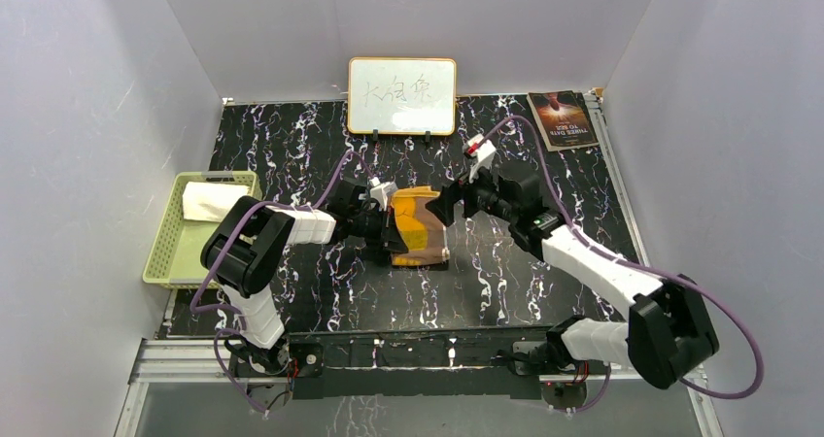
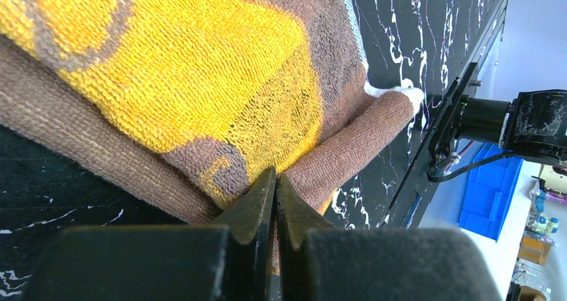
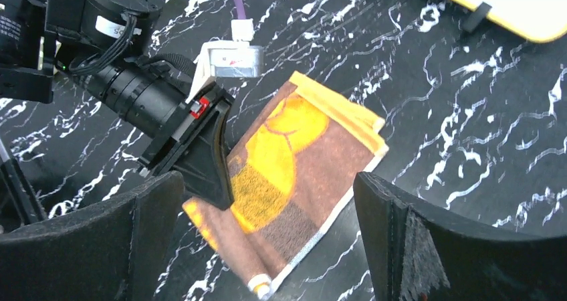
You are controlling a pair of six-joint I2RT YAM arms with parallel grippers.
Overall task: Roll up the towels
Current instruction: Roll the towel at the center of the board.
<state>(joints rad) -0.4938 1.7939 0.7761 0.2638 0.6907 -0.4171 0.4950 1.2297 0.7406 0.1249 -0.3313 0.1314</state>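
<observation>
Bench (image 1: 466, 296): black with white marbling, fills the middle of the top view between pale walls.
Left arm (image 1: 291, 225): rises from the lower left of the top view, bends, reaches right toward frame centre.
Right arm (image 1: 593, 262): rises from the lower right, stretches up and left toward frame centre.
Left jaws: pressed fully together, meeting at the lower middle of the left wrist view, tips right against the brown edge of the cloth; cannot tell whether a fold sits pinched between them.
Right jaws: spread wide, gripping nothing, filling the lower left and lower right corners of the right wrist view, with the cloth showing in the gap, clear of both fingers.
Orange-and-brown cloth (image 1: 423, 228): lies on the bench at the centre of the top view, between the two wrists, with one brown edge curled into a narrow tube with a white end.
Basket (image 1: 160, 252): pale green, slotted, at the left edge of the top view at middle height, well apart from the cloth.
Cream towel (image 1: 212, 202): folded, lies in the upper end of the basket.
Whiteboard (image 1: 401, 95): top centre, propped upright at the bench's far edge, yellow rim, handwriting across it.
Booklet (image 1: 562, 118): upper right, dark cover, flat on the bench.
</observation>
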